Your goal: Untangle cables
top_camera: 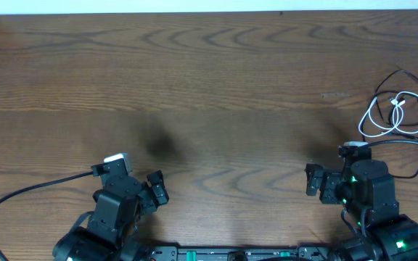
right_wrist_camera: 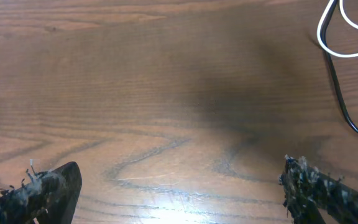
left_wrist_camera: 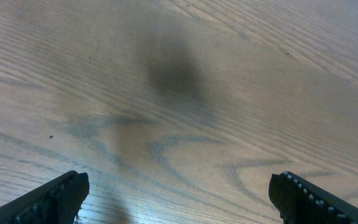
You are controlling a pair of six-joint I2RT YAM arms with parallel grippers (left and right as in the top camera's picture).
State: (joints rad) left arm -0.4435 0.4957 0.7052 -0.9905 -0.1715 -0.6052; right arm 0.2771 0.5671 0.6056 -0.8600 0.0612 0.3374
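The white cable (top_camera: 396, 116) lies in a loose coil at the table's right edge, its plug end inside the loop. A thin black cable (top_camera: 412, 77) runs round it from above. In the right wrist view the white cable (right_wrist_camera: 328, 37) shows at the top right, and the black cable (right_wrist_camera: 339, 93) trails down from it to the right edge. My right gripper (top_camera: 312, 181) (right_wrist_camera: 179, 180) stands open over bare wood, left of and nearer than the cables. My left gripper (top_camera: 158, 187) (left_wrist_camera: 179, 186) is open too, far to the left, with nothing between its fingers.
A thick black cord (top_camera: 35, 190) leads from the left arm off the bottom edge. Another dark cord (top_camera: 412, 143) runs from the right arm toward the right edge. The wooden table (top_camera: 209, 87) ends at a pale strip at the back.
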